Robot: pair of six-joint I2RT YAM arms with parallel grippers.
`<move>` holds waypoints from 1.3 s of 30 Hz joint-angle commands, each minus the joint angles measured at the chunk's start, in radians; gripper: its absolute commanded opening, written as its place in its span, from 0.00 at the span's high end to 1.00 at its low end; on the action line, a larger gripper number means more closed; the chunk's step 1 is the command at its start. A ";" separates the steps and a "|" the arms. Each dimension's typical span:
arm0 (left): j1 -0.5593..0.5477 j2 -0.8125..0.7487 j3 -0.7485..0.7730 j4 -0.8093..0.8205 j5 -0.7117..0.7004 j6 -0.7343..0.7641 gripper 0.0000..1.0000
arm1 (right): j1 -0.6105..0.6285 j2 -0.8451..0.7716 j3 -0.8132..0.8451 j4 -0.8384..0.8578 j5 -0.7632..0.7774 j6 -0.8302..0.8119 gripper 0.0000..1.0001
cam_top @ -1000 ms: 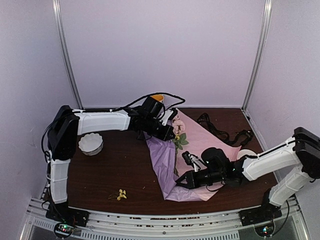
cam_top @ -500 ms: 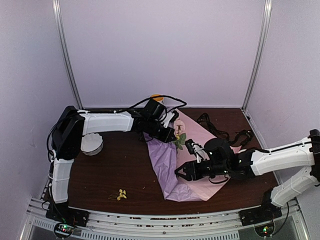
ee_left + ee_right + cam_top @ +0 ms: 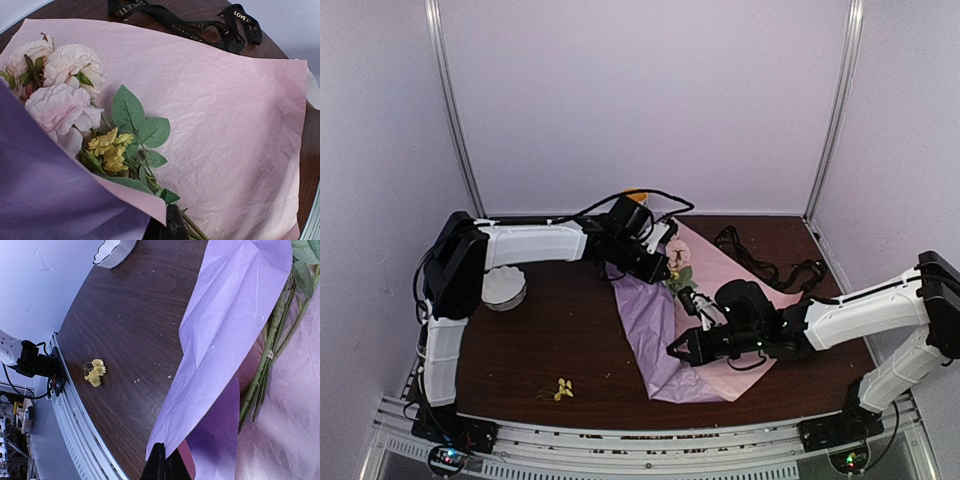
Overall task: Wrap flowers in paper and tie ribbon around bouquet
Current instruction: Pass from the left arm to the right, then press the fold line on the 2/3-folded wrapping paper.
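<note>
The flowers (image 3: 65, 85), pale pink blooms with small yellow blossoms (image 3: 107, 147) and green leaves, lie on the lilac-pink paper (image 3: 225, 115). A lilac flap of the paper (image 3: 648, 325) is folded up over their left side. My left gripper (image 3: 170, 226) is shut on the flap's corner beside the leaves, near the blooms (image 3: 674, 262). My right gripper (image 3: 165, 464) is shut on the flap's lower edge (image 3: 220, 365), left of the green stems (image 3: 272, 350); in the top view the right gripper (image 3: 673, 351) is at the paper's near left side. The black ribbon (image 3: 200, 22) lies loose behind the paper.
A white scalloped bowl (image 3: 503, 288) stands at the left, under the left arm. A loose sprig of yellow blossoms (image 3: 562, 389) lies near the front edge of the brown table (image 3: 550, 340). The ribbon (image 3: 765, 265) trails toward the back right corner. An orange object (image 3: 635, 195) shows behind the left wrist.
My right gripper opened, moved up and left along the flap's edge, and shut again on the paper. The left gripper stayed shut near the blooms.
</note>
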 commanded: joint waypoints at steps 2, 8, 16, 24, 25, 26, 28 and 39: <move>0.010 0.015 0.079 -0.032 -0.039 0.061 0.98 | -0.002 -0.012 -0.093 0.032 0.012 0.070 1.00; 0.027 0.022 0.155 -0.108 -0.058 0.132 0.60 | -0.013 -0.001 -0.191 0.127 0.044 0.151 1.00; 0.170 -0.121 0.098 -0.197 0.061 0.263 0.38 | -0.055 0.034 -0.235 0.161 0.037 0.193 1.00; 0.340 -0.141 -0.015 -0.233 0.183 0.632 0.37 | -0.062 0.038 -0.237 0.150 0.022 0.192 1.00; 0.352 -0.128 -0.012 -0.235 0.203 0.676 0.37 | -0.062 0.040 -0.235 0.150 0.019 0.190 1.00; 0.362 -0.117 -0.011 -0.235 0.233 0.722 0.37 | -0.061 0.043 -0.233 0.147 0.016 0.187 1.00; 0.378 -0.098 -0.014 -0.222 0.285 0.818 0.36 | -0.062 0.044 -0.232 0.139 0.014 0.184 1.00; 0.393 0.127 0.222 -0.321 0.306 0.898 0.26 | -0.061 0.017 -0.255 0.126 0.010 0.195 1.00</move>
